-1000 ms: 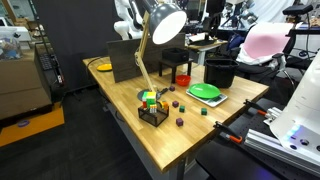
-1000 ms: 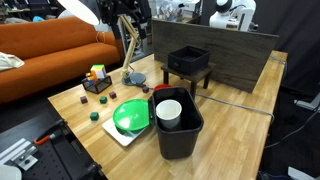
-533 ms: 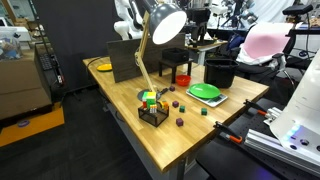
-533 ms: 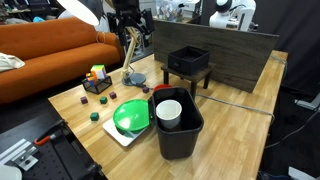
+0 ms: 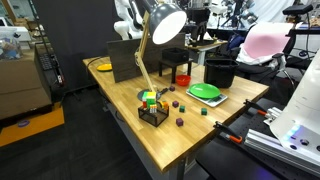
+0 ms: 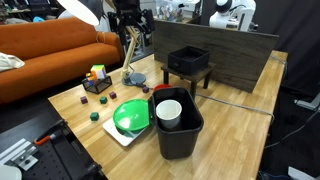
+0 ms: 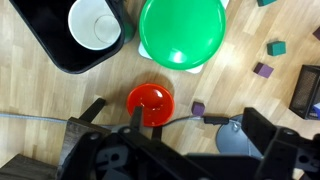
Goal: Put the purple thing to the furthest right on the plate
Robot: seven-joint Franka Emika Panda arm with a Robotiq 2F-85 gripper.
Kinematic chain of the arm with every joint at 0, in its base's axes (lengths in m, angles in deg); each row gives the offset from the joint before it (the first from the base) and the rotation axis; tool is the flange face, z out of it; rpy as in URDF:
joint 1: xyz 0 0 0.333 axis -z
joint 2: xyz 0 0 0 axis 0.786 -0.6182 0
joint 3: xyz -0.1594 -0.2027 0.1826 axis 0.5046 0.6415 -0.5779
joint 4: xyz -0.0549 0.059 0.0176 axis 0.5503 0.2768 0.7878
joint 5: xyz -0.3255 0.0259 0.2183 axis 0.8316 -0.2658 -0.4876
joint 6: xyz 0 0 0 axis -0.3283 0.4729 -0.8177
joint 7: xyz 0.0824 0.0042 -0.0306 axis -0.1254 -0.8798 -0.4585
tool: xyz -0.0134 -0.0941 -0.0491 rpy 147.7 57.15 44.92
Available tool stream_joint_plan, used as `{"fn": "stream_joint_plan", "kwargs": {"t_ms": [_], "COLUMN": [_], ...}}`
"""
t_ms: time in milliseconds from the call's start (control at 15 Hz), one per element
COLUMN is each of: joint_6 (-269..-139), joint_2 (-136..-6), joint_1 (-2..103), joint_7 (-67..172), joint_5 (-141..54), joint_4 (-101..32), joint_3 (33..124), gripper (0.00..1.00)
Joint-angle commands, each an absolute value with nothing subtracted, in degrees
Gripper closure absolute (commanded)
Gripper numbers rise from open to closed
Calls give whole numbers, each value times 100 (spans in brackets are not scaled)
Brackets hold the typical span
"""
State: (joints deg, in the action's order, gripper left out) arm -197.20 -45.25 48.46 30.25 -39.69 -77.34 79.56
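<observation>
Hovering high over the wooden table [image 7: 40, 95] with the gripper [image 7: 168, 118] spread wide and gripping nothing, probably keeping clear of the lamp [image 6: 134, 76] while lining up. Eyeing the rightmost purple block [image 7: 263, 70], lying on bare wood beside a teal block [image 7: 277, 47], apart from the green plate [image 7: 182, 30].

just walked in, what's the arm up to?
The gripper hangs high above the table, fingers open and holding nothing. The green plate is empty. A purple block lies on the table off to the side of the plate, and a second purple block sits near the red cup. Neither is touched, so no pick has begun yet.
</observation>
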Motion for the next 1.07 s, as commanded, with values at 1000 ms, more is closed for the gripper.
{"fn": "stream_joint_plan", "kwargs": {"t_ms": [1000], "joint_6": [-20787], "joint_2": [-6496], "joint_1": [5041], "joint_7": [2302], "joint_5": [-5270], "joint_4": [-7279], "joint_3": [7379], "gripper": [0]}}
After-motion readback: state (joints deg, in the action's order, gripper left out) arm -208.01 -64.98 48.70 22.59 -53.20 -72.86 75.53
